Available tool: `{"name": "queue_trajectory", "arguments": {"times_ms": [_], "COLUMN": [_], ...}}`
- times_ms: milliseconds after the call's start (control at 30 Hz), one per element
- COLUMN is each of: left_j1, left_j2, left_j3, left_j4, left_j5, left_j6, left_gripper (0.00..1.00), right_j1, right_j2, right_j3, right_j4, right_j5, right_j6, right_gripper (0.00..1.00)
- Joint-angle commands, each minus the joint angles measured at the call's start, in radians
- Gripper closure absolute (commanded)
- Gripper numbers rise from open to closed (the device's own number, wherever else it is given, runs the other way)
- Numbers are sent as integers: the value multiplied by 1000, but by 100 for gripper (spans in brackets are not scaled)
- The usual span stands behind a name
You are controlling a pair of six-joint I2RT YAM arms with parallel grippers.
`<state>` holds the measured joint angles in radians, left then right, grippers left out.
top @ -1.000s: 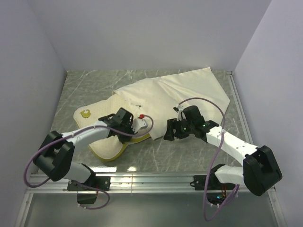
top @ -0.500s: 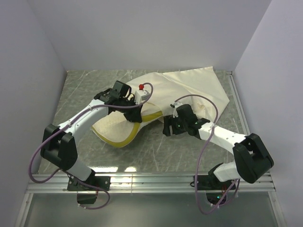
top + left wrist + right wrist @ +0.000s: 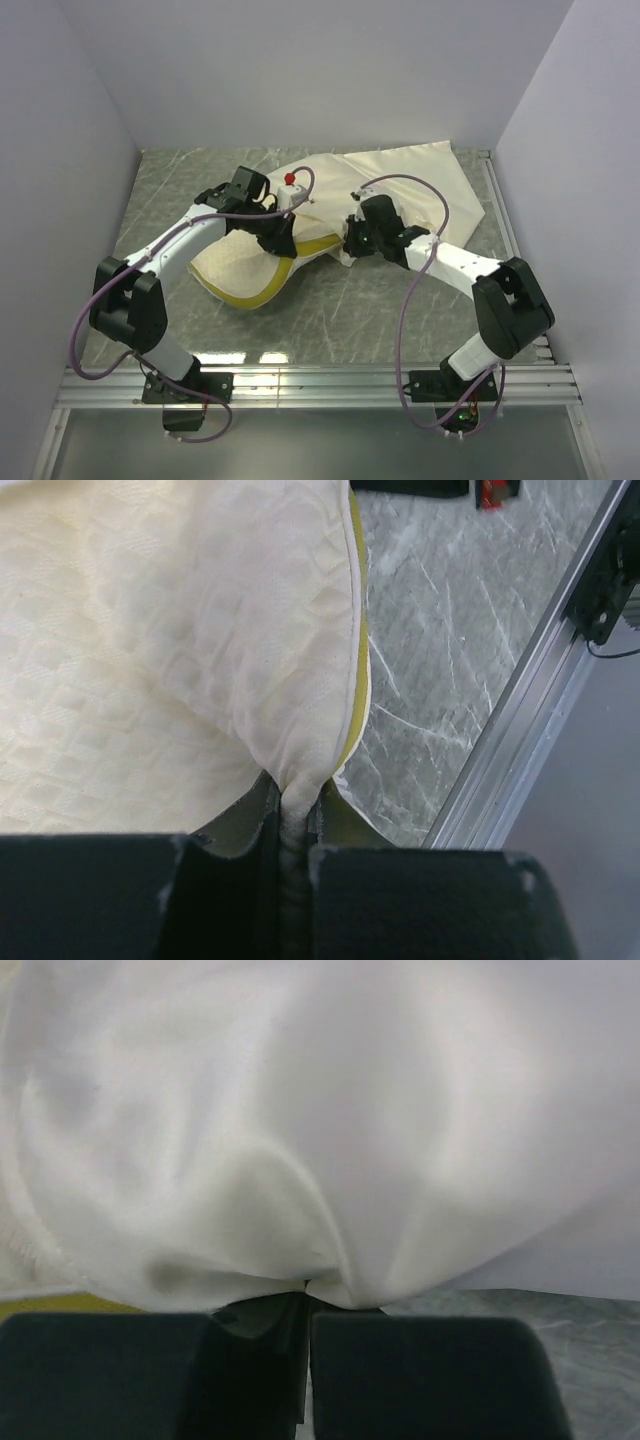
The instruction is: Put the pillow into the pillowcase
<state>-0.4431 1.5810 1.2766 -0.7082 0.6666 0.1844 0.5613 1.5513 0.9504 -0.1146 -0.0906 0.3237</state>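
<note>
The pillow [image 3: 240, 272], cream with a yellow-green side band [image 3: 305, 248], lies left of centre with its far end lifted. My left gripper [image 3: 275, 232] is shut on that end; in the left wrist view a fold of the pillow [image 3: 150, 660] is pinched between the left gripper's [image 3: 295, 805] fingers. The pillowcase [image 3: 410, 185] lies limp at the back right, reaching over the pillow's far end. My right gripper [image 3: 352, 238] is at its near edge. In the right wrist view the pillowcase [image 3: 320, 1130] puckers into the shut right gripper [image 3: 307, 1295].
An aluminium rail [image 3: 320, 378] runs along the table's near edge, seen also in the left wrist view as the rail [image 3: 520, 730]. Plain walls close the left, back and right sides. The marble-patterned tabletop [image 3: 170, 190] shows round the fabric.
My left gripper has carried the pillow's end up and back toward the pillowcase. My right gripper has moved to the pillowcase's near edge and closed on it.
</note>
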Motion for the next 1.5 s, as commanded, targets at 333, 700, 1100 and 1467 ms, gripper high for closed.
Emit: {"name": "queue_trajectory", "arguments": {"times_ms": [333, 700, 1100, 1467], "left_j1": [15, -63, 26, 434], "left_j2": [-52, -71, -481, -181], "left_j3": [-46, -321, -291, -94], "left_j4": [352, 517, 47, 249], "left_j5": [31, -41, 217, -8], "left_j6": [-282, -303, 155, -8], "left_gripper": [100, 100, 16, 14], "right_j1": [51, 169, 111, 80], "right_j2": [-169, -237, -202, 353], "right_j3": [224, -26, 257, 891], "right_j4": [-344, -113, -507, -407], "right_j5": [-733, -948, -789, -118], "right_j6": [-251, -8, -352, -240], "right_gripper": [100, 100, 34, 35]}}
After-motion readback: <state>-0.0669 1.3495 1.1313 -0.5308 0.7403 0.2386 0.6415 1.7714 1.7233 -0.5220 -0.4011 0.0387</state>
